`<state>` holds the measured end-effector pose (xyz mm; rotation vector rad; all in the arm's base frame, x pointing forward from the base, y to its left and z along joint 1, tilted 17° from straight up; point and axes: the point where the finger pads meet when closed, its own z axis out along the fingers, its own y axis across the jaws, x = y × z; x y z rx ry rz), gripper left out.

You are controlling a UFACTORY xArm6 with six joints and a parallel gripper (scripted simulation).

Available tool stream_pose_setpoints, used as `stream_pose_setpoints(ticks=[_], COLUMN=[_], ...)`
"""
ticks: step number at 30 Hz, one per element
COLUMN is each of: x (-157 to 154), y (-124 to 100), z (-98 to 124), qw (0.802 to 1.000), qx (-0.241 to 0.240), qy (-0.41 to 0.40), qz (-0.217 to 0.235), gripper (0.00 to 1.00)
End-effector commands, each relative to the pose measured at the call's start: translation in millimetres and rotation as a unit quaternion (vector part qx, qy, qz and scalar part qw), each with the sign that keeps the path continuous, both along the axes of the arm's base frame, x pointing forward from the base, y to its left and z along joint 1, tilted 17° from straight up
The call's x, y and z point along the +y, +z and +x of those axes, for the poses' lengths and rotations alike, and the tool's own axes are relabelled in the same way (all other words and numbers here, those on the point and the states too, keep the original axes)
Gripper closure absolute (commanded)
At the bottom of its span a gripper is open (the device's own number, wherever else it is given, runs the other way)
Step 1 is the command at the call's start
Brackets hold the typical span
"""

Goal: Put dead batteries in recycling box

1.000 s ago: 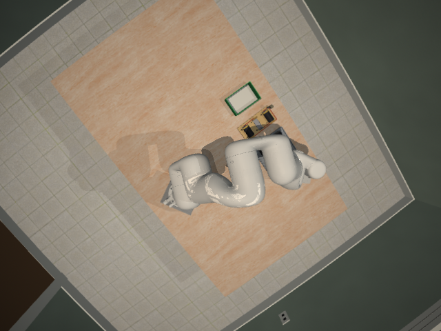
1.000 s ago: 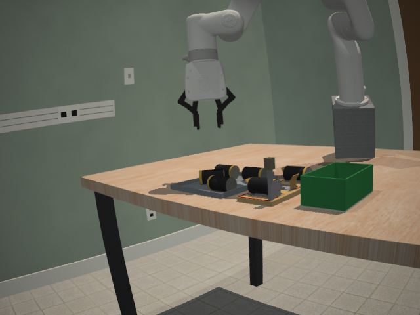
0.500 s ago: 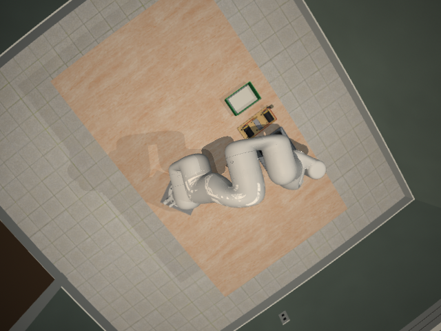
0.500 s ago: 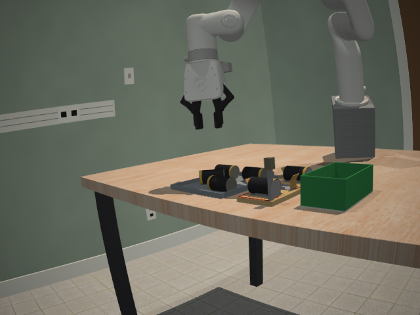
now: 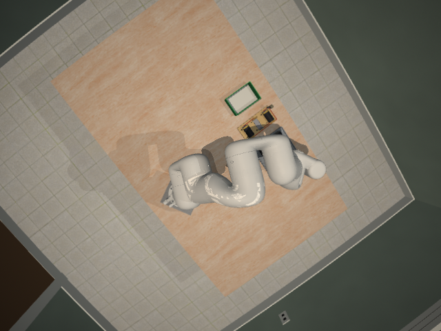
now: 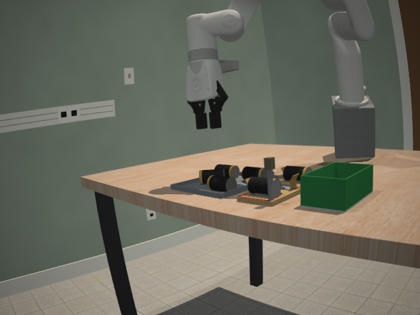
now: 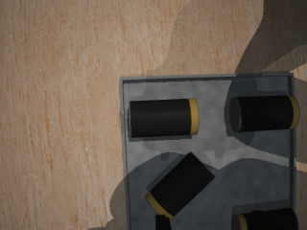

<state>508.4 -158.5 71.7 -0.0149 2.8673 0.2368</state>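
Note:
My gripper (image 6: 207,124) hangs high above the grey tray (image 6: 186,186) (image 7: 211,122), fingers partly open with nothing between them. Several black batteries with yellow ends lie loose in the tray; the wrist view shows one at the upper left (image 7: 163,118), one at the upper right (image 7: 264,113), one lying askew (image 7: 179,185) and one at the lower edge (image 7: 266,221). Beside the tray is a wooden board (image 6: 271,201) (image 5: 243,127) with a battery in the near holder (image 6: 259,185) and another in the far holder (image 6: 294,171). The bulb (image 6: 269,163) on its post looks dull. The green recycling box (image 6: 335,186) (image 5: 255,89) stands upright.
The arm's grey base block (image 6: 353,126) stands behind the box. In the overhead view the arm hides most of the tray. The tray sits close to the table's left edge (image 6: 111,184).

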Motion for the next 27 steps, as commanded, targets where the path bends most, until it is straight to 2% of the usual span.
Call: stream_pose_setpoints(ticks=[1, 8, 10, 21, 27], x=[-0.8, -0.8, -0.8, -0.8, -0.8], y=[1.8, 1.8, 1.8, 1.8, 1.8], z=[1.1, 1.1, 1.1, 1.1, 1.1], qw=[0.995, 0.979, 0.979, 0.945, 0.935], qx=[0.022, 0.038, 0.038, 0.057, 0.062], qy=[-0.091, -0.195, -0.195, -0.313, -0.339], qz=[0.017, 0.044, 0.044, 0.076, 0.083], gripper=[0.49, 0.49, 0.49, 0.49, 0.49])
